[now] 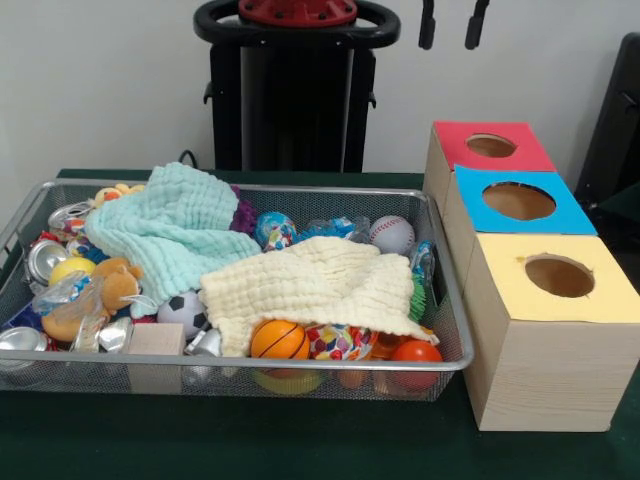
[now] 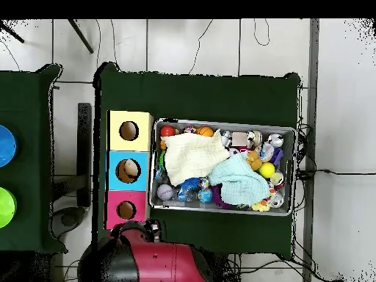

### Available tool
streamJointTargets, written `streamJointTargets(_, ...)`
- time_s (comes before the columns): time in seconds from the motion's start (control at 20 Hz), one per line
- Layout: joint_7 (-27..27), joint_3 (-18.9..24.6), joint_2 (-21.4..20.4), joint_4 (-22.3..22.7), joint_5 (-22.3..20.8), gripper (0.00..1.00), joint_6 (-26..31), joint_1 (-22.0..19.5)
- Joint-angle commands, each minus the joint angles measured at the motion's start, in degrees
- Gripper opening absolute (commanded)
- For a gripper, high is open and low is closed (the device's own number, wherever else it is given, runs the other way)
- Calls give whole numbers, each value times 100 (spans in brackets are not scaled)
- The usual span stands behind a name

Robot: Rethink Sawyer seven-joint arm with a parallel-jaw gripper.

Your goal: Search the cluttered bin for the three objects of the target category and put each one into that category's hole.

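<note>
A wire mesh bin (image 1: 452,300) (image 2: 228,123) holds a jumble of toys under a mint cloth (image 1: 165,225) (image 2: 239,181) and a cream cloth (image 1: 310,285) (image 2: 189,156). Balls show among them: an orange basketball (image 1: 279,339), a soccer ball (image 1: 183,312), a baseball (image 1: 391,234), a yellow ball (image 1: 70,268) (image 2: 266,170) and a red ball (image 1: 416,352). Crushed cans (image 1: 45,258) and a plush bear (image 1: 100,292) lie at the bin's left. My gripper (image 1: 451,25) hangs high behind the boxes, open and empty, far from the bin.
Beside the bin stand three wooden boxes, each with a round hole on top: red (image 1: 490,146) (image 2: 125,210), blue (image 1: 518,201) (image 2: 128,170) and yellow (image 1: 558,276) (image 2: 128,131). A wooden block (image 1: 157,340) lies at the bin's front. Green cloth covers the table (image 1: 300,440).
</note>
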Motion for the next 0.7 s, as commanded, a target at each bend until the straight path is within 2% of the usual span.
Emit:
streamJointTargets(0.05,580,171,546,18,-199,100,-694,-489)
streamJointTargets(0.25,436,335,792,-45,-212,100,-918,-740)
streamJointTargets(0.7,482,312,911,-124,-290,100,-1024,-764)
